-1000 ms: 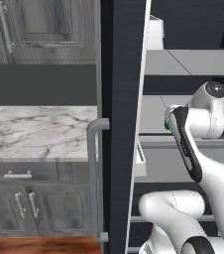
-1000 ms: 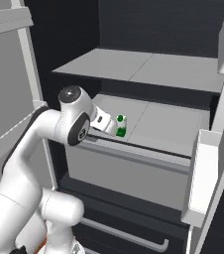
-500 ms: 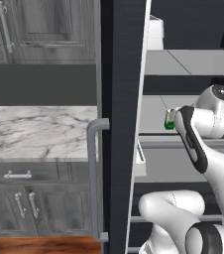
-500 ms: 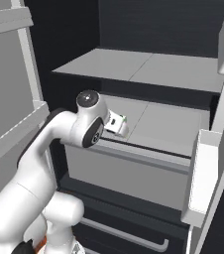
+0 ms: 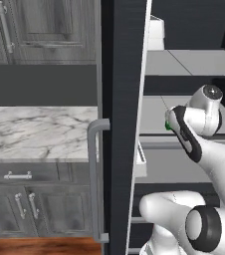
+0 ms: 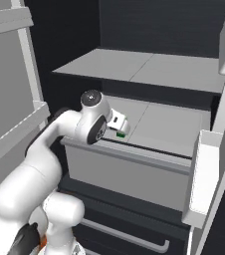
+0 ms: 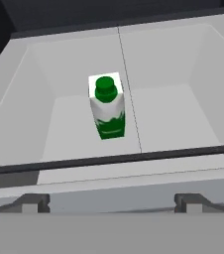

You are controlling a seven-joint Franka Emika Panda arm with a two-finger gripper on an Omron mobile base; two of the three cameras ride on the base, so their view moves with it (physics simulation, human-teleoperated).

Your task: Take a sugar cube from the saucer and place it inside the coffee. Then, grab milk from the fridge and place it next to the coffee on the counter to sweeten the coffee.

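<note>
Open gripper (image 7: pixel 112 201) facing milk (image 7: pixel 107 106)

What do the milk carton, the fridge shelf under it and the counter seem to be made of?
Milk carton: probably coated paperboard, matte white with green print, and a green cap that looks plastic.
Fridge shelf: likely moulded plastic, smooth plain light grey.
Counter: looks like polished marble, white with grey veins.

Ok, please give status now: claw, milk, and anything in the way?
Claw open, empty, short of the milk. Milk upright on fridge shelf, untouched. Dark shelf rail crosses between claw and carton.
</note>
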